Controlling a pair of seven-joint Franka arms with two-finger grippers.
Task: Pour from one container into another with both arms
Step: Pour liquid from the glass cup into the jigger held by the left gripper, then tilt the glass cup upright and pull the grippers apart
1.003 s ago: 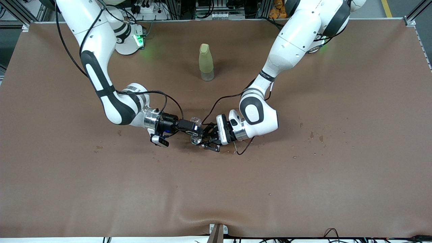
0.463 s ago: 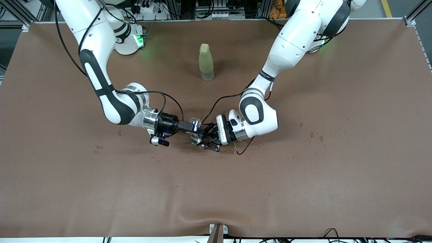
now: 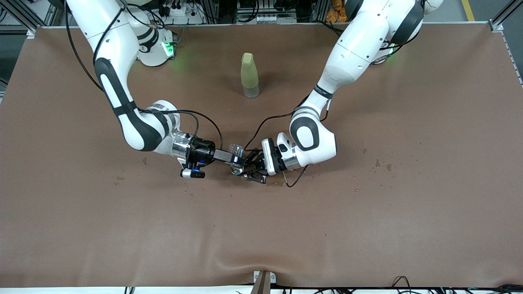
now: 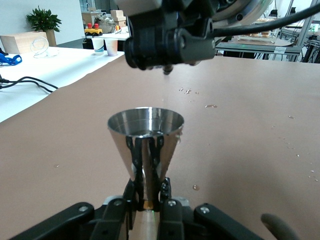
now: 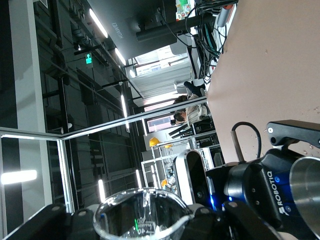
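Note:
My right gripper is shut on a clear glass measuring beaker, held tipped on its side over the middle of the table. In the right wrist view the beaker fills the space between the right gripper's fingers. Just under it, my left gripper is shut on the stem of a steel cone-shaped cup. The left wrist view shows the cup upright with liquid in it, the left gripper pinching its narrow base, and the right gripper's black body above the rim.
A capped yellow-green bottle stands upright, farther from the front camera than both grippers. Water drops and stains dot the brown mat toward the left arm's end. The mat's front edge is rumpled.
The right wrist has rolled and drawn slightly toward the right arm's end, tipping the beaker further over the steel cup. The left arm and cup have stayed put.

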